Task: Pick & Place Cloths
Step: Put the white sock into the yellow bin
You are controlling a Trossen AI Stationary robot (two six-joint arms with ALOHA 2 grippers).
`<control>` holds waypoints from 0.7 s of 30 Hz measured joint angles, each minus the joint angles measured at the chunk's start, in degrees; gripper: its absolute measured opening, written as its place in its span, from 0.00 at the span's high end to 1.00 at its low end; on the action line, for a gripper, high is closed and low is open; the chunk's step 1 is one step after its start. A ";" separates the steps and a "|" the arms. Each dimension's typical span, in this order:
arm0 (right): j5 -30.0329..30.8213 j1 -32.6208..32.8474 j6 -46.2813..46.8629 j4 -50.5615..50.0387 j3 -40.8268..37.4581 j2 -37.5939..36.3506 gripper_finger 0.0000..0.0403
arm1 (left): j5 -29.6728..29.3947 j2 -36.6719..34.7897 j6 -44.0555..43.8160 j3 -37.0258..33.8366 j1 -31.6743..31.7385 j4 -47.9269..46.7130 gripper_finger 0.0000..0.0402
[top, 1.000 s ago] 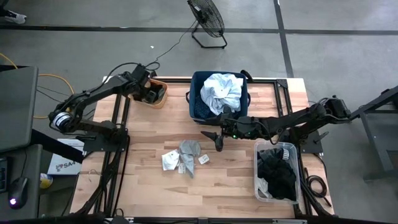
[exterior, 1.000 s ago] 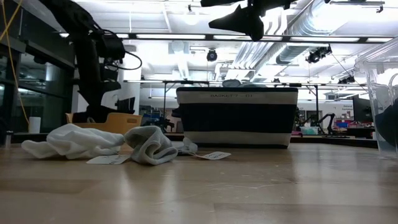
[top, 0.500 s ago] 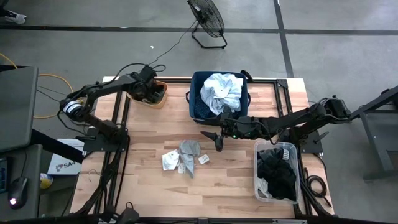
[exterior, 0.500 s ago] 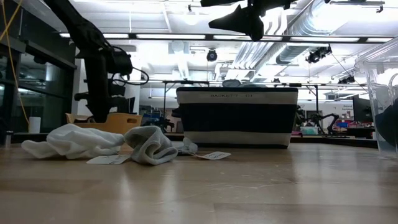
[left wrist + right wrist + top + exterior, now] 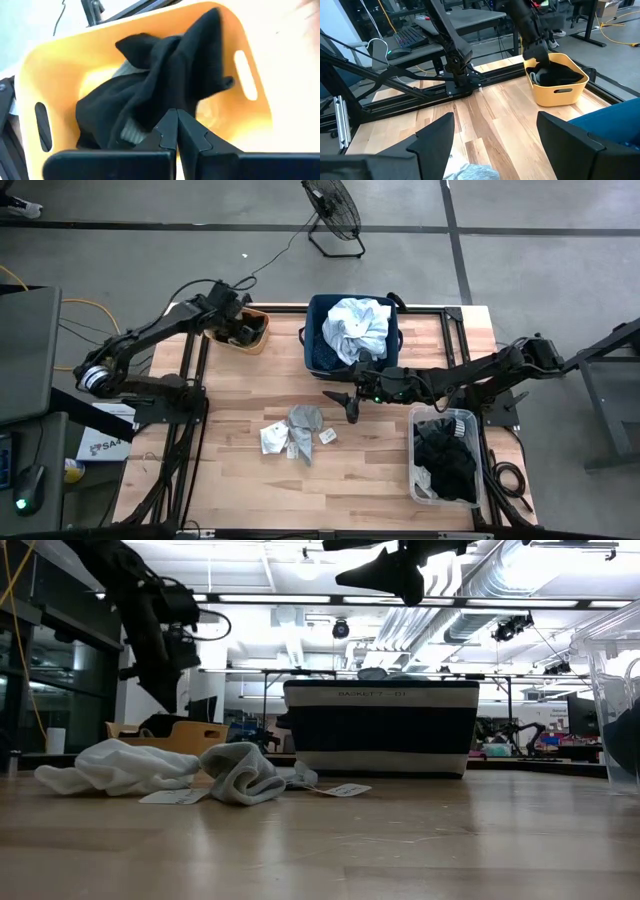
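Observation:
An orange tub at the table's far left holds a black cloth over a pale piece. My left gripper hangs shut just above that cloth, pointing steeply down into the tub. Small white cloths and a grey-green sock lie in a loose heap on the wood mid-table. A pale blue-white shirt lies heaped in the navy bin. My right gripper hovers open, high over the middle of the table, nearly level, with nothing between its fingers.
The navy fabric bin stands at the far middle of the table. A clear plastic bin with black pieces sits at the near right. Paper tags lie beside the heap. Bare wood lies at the near left.
My left gripper has dipped toward the orange tub and then risen again above it, tipping a little as it went; it has stayed shut. The black cloth has stayed in the tub.

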 joint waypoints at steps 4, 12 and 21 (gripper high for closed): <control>-0.02 0.00 0.00 -0.25 0.00 0.00 0.32 | 3.87 -3.39 0.29 0.00 0.00 -1.68 1.00; -0.10 0.07 0.00 -1.79 0.00 0.00 0.32 | 18.83 -8.37 2.64 0.00 -1.38 -5.58 1.00; -3.85 0.04 -0.59 -4.62 0.00 0.00 0.32 | 18.67 -9.89 -0.47 0.00 -17.20 -5.94 1.00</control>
